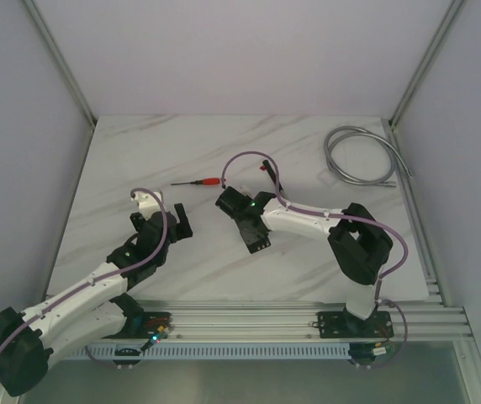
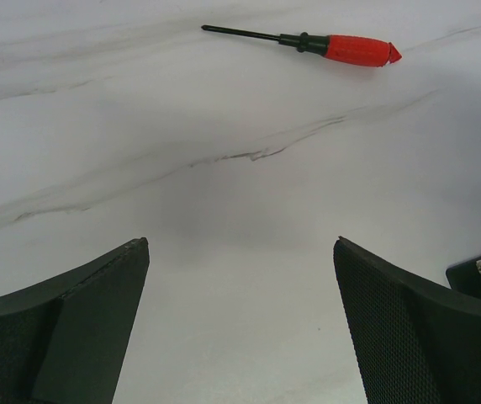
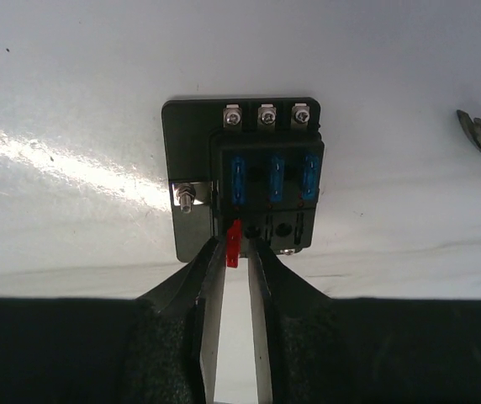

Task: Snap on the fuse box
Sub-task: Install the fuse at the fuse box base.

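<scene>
Marble table [image 3: 72,76]: fuse box [image 3: 192,126], blue fuses [image 3: 275,177].

A red-handled screwdriver [image 1: 200,183] and coiled grey cable [image 1: 360,182] lie on marble tabletop [image 1: 140,143].

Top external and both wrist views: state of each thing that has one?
left gripper: open, empty.
right gripper: jaws narrowly apart around red fuse; grip unclear.
fuse box: lying flat, no cover on, three blue fuses seated.
red fuse: at a box slot on the gripper's side; seating unclear.
screwdriver: lying flat, untouched.
cable: coiled, untouched.
</scene>
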Tool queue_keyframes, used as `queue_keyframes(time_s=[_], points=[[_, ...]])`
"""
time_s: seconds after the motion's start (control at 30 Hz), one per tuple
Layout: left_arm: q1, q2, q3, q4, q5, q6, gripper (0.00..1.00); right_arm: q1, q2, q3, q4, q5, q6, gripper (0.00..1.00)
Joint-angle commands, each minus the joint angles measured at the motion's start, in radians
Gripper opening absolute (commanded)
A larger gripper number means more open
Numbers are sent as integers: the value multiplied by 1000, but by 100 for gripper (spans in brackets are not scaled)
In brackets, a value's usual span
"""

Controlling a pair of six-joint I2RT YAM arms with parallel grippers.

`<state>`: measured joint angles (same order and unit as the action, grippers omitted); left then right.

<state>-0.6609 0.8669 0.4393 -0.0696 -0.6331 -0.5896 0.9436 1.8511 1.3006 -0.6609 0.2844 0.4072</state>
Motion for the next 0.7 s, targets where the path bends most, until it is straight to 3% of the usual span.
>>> queue_keyframes(time_s=[0.0, 0.67], points=[[7, 1, -8, -5, -12, -3, 100, 2, -52, -18, 5, 5, 12, 23], [8, -6, -10, -6, -10, -4, 100, 0, -140, -156, 134, 1, 13, 4]])
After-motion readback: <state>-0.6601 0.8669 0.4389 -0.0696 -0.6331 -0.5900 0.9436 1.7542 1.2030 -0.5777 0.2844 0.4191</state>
